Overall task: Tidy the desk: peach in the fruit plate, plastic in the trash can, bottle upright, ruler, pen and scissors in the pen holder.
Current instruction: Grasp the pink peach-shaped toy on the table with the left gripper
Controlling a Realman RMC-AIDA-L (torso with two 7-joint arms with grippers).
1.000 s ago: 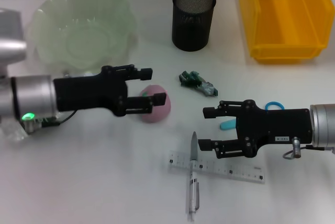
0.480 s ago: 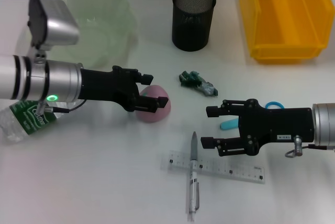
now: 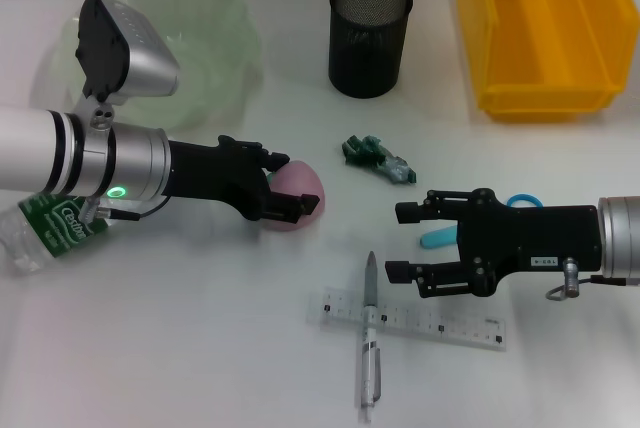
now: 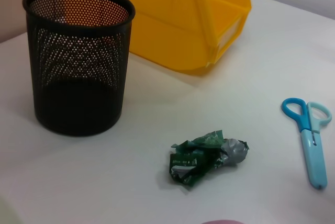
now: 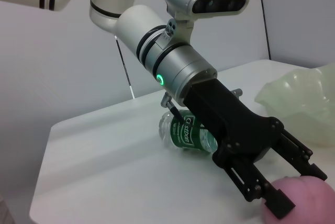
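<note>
My left gripper (image 3: 288, 184) is open, with a finger on each side of the pink peach (image 3: 303, 185), which rests on the table; the right wrist view shows this too (image 5: 309, 200). The green fruit plate (image 3: 215, 48) is behind it. My right gripper (image 3: 402, 243) is open and empty above the clear ruler (image 3: 440, 326) and the pen (image 3: 369, 343). The blue scissors (image 3: 522, 201) lie partly under it. The crumpled plastic (image 3: 378, 158) lies mid-table. The bottle (image 3: 50, 228) lies on its side at the left. The black mesh pen holder (image 3: 370, 33) stands at the back.
A yellow bin (image 3: 540, 28) stands at the back right. The left wrist view shows the pen holder (image 4: 78, 62), the bin (image 4: 172, 14), the plastic (image 4: 207, 157) and the scissors (image 4: 309, 135).
My left arm has turned its wrist and brought its fingers down around the peach, which uncovered the lying bottle. The right gripper has hardly moved.
</note>
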